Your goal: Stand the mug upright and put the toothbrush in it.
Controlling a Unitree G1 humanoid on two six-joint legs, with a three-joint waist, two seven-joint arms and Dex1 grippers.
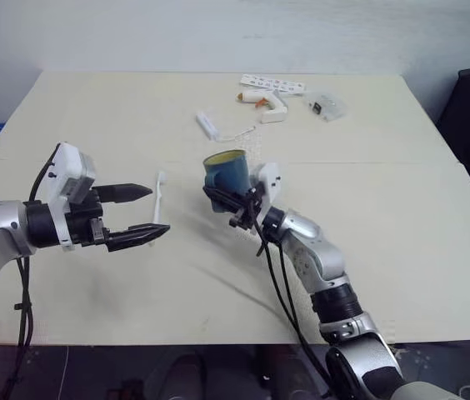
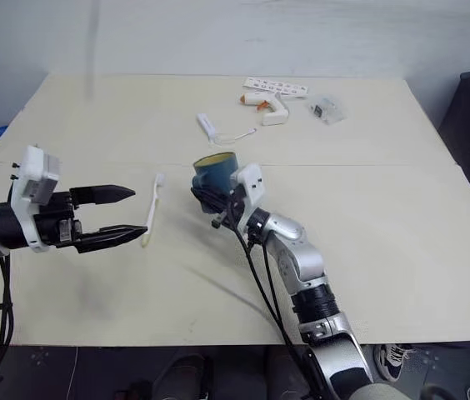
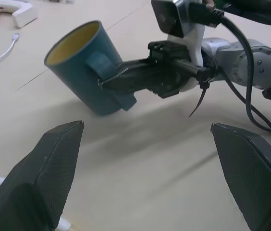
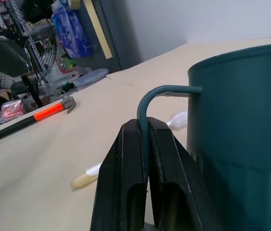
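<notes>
Right end effector (image 1: 221, 198) closed on the handle of the mug (image 1: 225, 170), mug lifted above the counter (image 1: 402, 217) and tilted, left end effector (image 1: 147, 214) wide open and empty, toothbrush (image 1: 159, 197) flat on the counter just past its fingertips.

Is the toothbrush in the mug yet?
No. The toothbrush lies flat on the table, apart from the mug.

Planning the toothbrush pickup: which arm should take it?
Left. The left gripper is open and empty, right beside the toothbrush lying on the table. The right gripper is shut on the mug handle, so that arm is busy.
</notes>
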